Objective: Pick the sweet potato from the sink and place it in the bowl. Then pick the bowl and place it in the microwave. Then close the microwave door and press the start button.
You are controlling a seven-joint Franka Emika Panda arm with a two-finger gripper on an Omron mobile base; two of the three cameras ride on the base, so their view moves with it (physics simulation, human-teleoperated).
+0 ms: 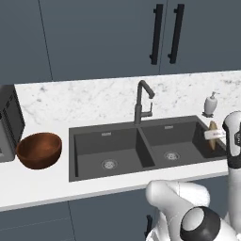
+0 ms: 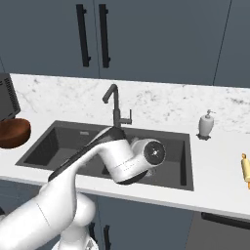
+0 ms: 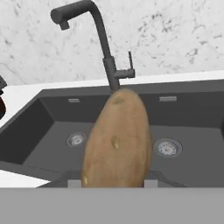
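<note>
At the far left of the left base view the microwave (image 1: 9, 124) sits on the white counter (image 1: 42, 183), cut by the frame edge. Just right of it stands the bowl (image 1: 39, 149), upright, open side up, apart from the sink's rim. The sink (image 1: 141, 146) takes the middle of the counter, two dark basins side by side, each with a round steel drain, and the faucet (image 1: 142, 101) rises behind the divider between them. Right of the sink a white soap dispenser (image 1: 210, 104) stands against the marble backsplash.

In the hand view the sweet potato (image 3: 117, 140) stands in the foreground, raised above the sink. Its long axis stands roughly upright, across the gripper's line, one tapered end pointing at the base of the faucet, the other end reaching down past the fingers. The gripper (image 3: 113, 183) is clamped around its middle, a small grey finger tip showing either side of it.

In the right base view a rolling pin (image 2: 245, 168) lies on the counter at the far right, well apart from the sink.
</note>
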